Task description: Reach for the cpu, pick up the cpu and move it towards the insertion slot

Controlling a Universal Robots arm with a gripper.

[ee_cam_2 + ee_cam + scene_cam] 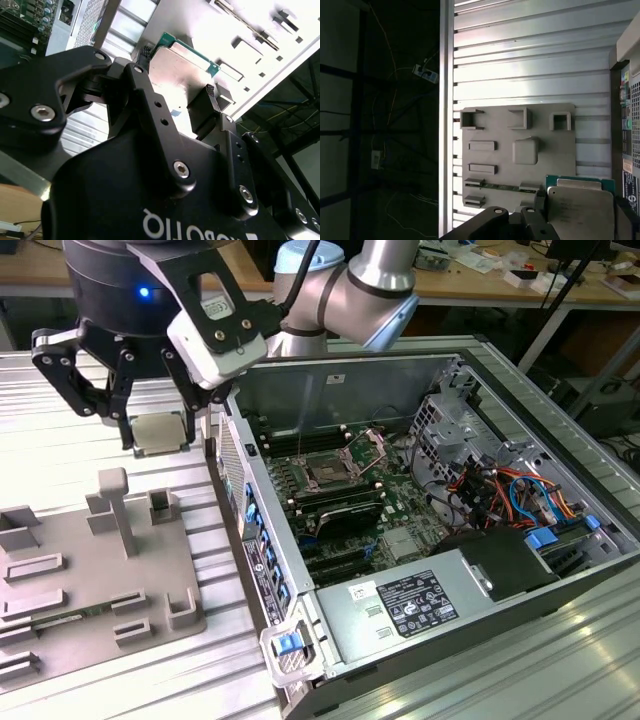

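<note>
in the exterior view, going from its left, a grey plastic tray with raised blocks and recesses lies on the ribbed metal table, near the table's front-left corner. above the tray's far edge, lifted clear of it, hangs the gripper, its black fingers clamped on the cpu, which is held roughly level with its pale metal top showing. the cpu sits just outside the left wall of the open computer case, over the table rather than over the board. further to the exterior view's right, inside the case, the insertion slot lies on the motherboard with its dark centre uncovered and its metal frame raised; it is well apart from the cpu. orange and blue cables fill the case's right end. in the second wrist view the fingers press on opposite edges of the cpu, whose green rim shows beyond them. in the first wrist view the cpu hangs above the tray, near the tray's edge next to the case.
</note>
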